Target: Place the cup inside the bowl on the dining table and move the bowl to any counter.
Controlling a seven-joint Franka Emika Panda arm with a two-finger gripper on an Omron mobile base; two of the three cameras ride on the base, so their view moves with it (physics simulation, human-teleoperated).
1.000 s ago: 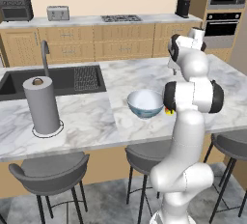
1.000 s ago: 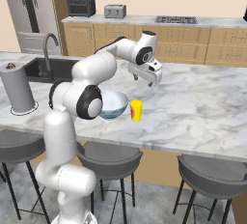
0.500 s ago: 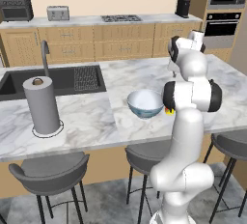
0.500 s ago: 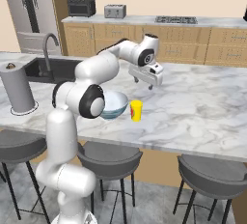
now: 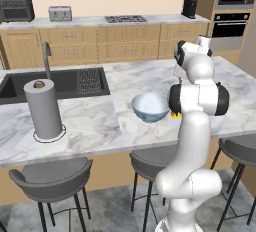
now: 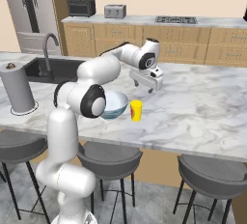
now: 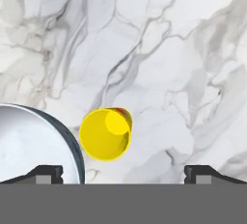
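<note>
Marble dining table (image 6: 202, 107) carries the yellow cup (image 6: 136, 110), standing just beside the bowl (image 6: 115, 105) at its 3 o'clock. Hand view looks down into the cup's mouth; left base view hides most of it behind the arm. Gripper (image 6: 146, 84) spread wide, empty, above the table.

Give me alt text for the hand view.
A yellow cup stands upright on the marble table, seen from above, just apart from the white bowl at lower left. The open pincer hovers above, its tips not yet around the cup.
</note>
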